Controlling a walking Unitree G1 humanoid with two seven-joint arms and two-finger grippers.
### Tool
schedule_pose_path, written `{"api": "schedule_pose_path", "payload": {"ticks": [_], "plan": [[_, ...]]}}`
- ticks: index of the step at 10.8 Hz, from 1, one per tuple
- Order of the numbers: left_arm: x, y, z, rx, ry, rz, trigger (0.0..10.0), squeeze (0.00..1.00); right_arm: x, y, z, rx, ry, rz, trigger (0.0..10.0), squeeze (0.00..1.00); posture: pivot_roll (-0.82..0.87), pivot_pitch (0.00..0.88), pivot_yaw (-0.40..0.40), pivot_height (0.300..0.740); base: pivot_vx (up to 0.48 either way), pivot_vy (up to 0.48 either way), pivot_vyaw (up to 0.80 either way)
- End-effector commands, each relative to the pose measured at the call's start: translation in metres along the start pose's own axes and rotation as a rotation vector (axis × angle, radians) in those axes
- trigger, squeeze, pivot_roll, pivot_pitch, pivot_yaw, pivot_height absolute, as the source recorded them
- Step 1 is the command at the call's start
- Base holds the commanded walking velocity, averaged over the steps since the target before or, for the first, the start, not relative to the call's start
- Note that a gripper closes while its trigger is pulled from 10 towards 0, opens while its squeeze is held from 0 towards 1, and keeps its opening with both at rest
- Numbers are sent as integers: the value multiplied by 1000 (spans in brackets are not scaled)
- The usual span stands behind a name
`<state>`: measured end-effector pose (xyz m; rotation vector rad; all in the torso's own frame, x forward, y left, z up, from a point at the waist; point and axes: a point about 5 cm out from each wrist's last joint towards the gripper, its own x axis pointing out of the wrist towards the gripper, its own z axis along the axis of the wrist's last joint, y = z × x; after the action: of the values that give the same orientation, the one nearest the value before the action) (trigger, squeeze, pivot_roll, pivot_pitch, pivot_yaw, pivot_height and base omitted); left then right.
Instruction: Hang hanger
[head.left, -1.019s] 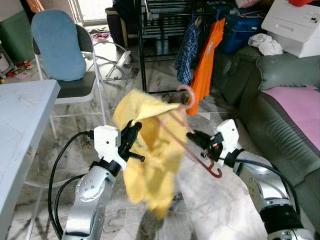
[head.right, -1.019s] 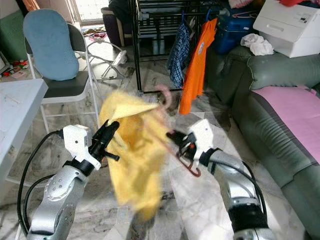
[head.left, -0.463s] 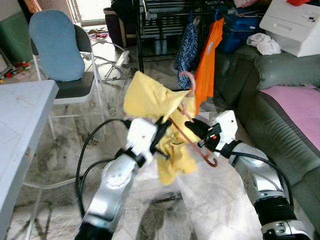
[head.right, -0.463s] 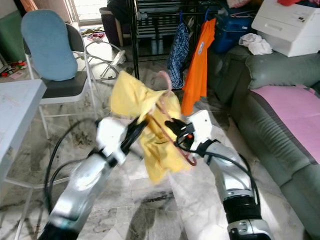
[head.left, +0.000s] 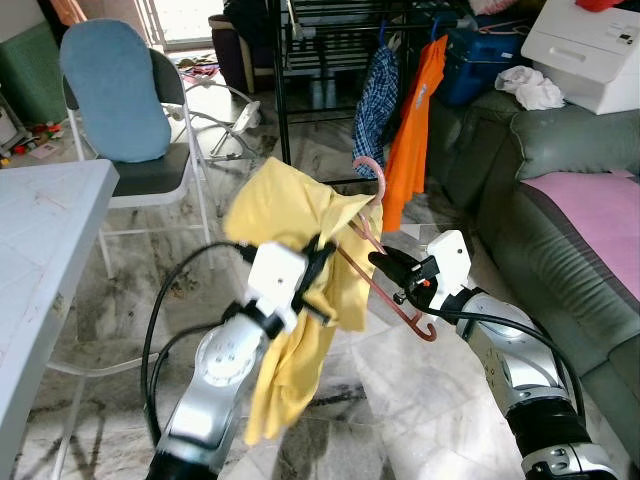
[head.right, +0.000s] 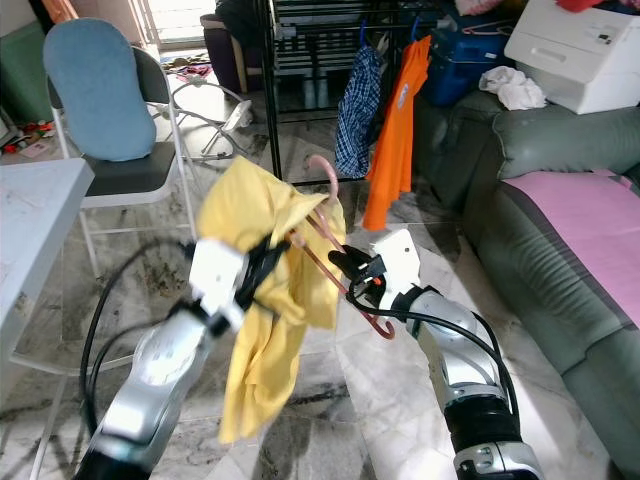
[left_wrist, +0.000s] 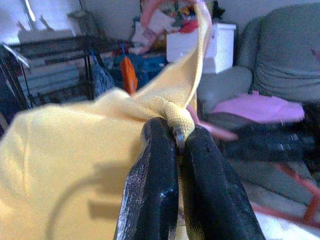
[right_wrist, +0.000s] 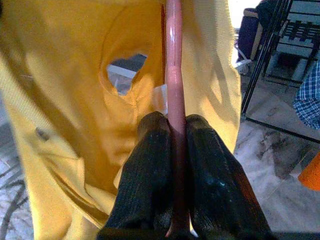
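Nearest the robot, the left gripper (head.left: 312, 268) was pinched tight on a bunched fold of the yellow shirt (head.left: 290, 300); the left wrist view showed its fingers (left_wrist: 160, 190) pressed together with cloth squeezed between them. That hold looked meant to keep the fabric taut and up on the pink hanger (head.left: 372, 262) so it would not slide off while carried. Most of the shirt drooped below the gripper toward the marble floor (head.left: 420, 400).

Just beside the shirt, the right gripper (head.left: 385, 268) was clamped on one sloping arm of the hanger, its fingers (right_wrist: 150, 165) closed on either side of the pink rod in the right wrist view. Gripping the arm rather than the hook left the hook (head.left: 372, 175) free and pointing upward above the shirt, which I judged was the point: it has to go over a rail. The hanger's far end curled out below and to the right of the gripper.

Beyond the shirt stood the black drying rack (head.left: 300, 60), well apart from the hanger, with a checked blue garment (head.left: 375, 95) and an orange shirt (head.left: 412, 120) already hanging from it. The hanger was in hand but not yet hung. A folding chair (head.left: 125, 110) stood left of the rack, a grey sofa (head.left: 560, 190) to its right.
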<state>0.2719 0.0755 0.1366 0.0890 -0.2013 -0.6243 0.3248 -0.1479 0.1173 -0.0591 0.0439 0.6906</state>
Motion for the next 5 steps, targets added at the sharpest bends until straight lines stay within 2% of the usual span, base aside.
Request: {"api": "schedule_pose_path", "payload": {"ticks": [1, 2, 3, 4, 5], "plan": [[-1, -8, 5, -10, -24, -58, 0, 0, 4, -8, 19, -16, -83, -26, 10000, 0, -64, 44, -7, 740, 0, 0, 0], [-2, -15, 0, -12, -1, -98, 0, 0, 7, -4, 23, -22, -104, -1, 10000, 0, -61, 40, -9, 740, 0, 0, 0], [-1, -20, -5, 1, 23, -127, 10000, 682, 9, -4, 24, -28, -108, 4, 10000, 0, -64, 36, -13, 740, 0, 0, 0], [0, -20, -8, 0, 29, -126, 10000, 1000, 9, -5, 24, -29, -109, 5, 10000, 0, -64, 36, -13, 740, 0, 0, 0], [1, -21, -9, 20, 37, -143, 10000, 1000, 9, -5, 25, -34, -108, 11, 10000, 0, -70, 36, -11, 740, 0, 0, 0]]}}
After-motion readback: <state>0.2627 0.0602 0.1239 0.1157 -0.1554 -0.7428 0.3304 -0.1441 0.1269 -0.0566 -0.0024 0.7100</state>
